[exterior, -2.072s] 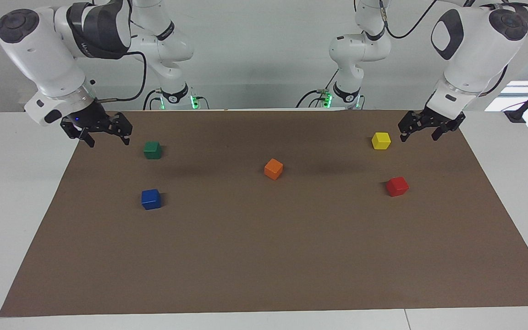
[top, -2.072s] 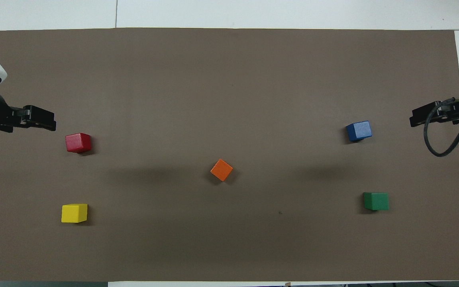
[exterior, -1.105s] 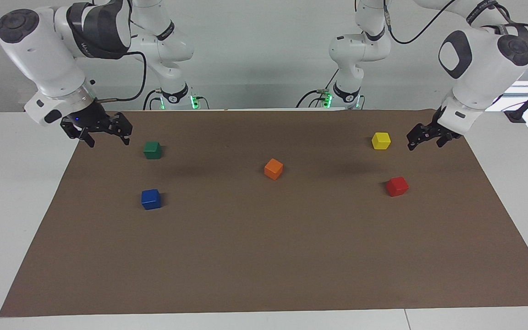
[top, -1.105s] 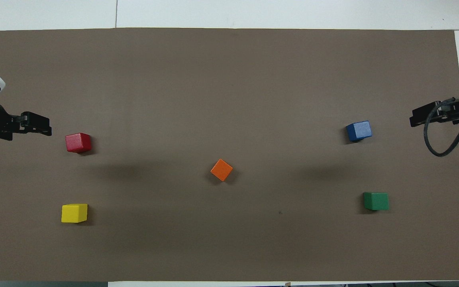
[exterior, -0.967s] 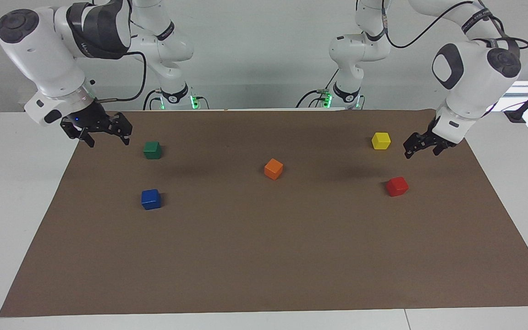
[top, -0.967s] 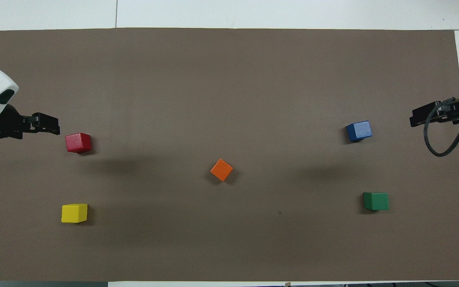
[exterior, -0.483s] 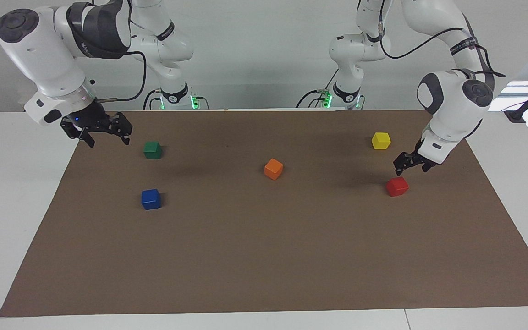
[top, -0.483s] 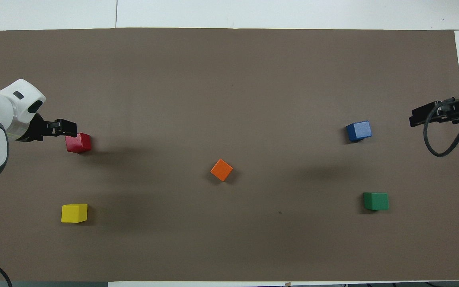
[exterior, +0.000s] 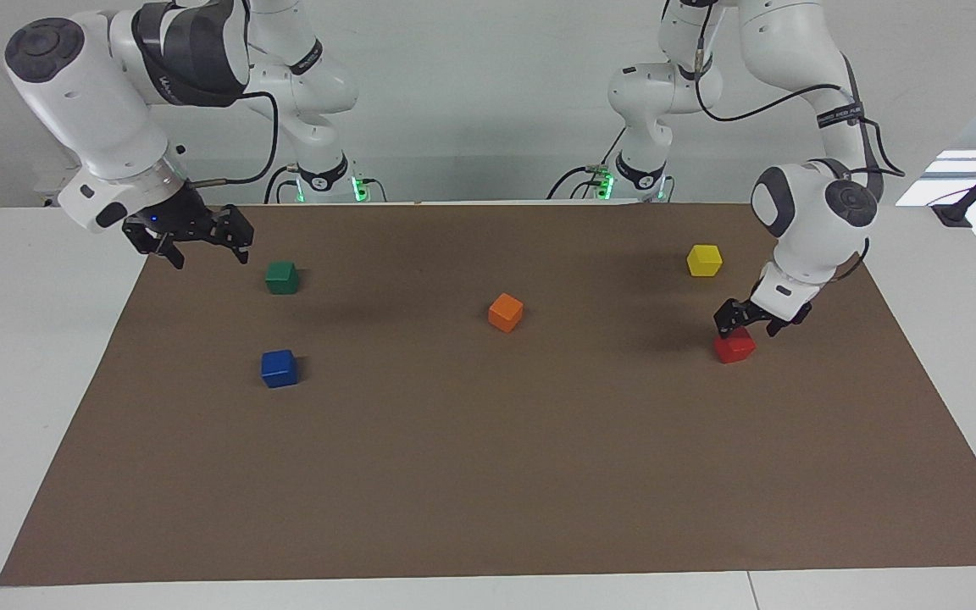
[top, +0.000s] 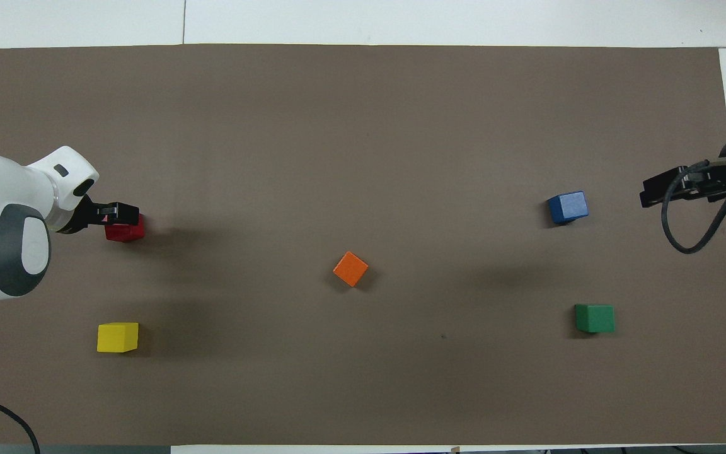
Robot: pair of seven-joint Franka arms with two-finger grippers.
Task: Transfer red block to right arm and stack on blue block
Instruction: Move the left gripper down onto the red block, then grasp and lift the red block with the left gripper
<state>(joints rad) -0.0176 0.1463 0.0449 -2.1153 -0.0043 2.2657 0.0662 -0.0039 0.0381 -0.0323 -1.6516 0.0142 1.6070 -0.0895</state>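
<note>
the left gripper [exterior: 746, 324] hangs spread wide directly over the red block [exterior: 736, 347], not gripping it, while the right gripper [exterior: 198, 244], also open, waits over the mat's [exterior: 488, 474] edge.

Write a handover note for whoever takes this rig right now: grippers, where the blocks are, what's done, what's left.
Left gripper: open, just above the red block, not gripping it.
Right gripper: open, waiting over the mat's edge at the right arm's end, off to the outer side of the blue block.
Red block: on the mat at the left arm's end, farther from the robots than the yellow block.
Blue block: on the mat at the right arm's end, nothing on it.
Done: left arm's approach only.
Left: grasp and lift red, hand it to the right gripper, stack it on blue.
</note>
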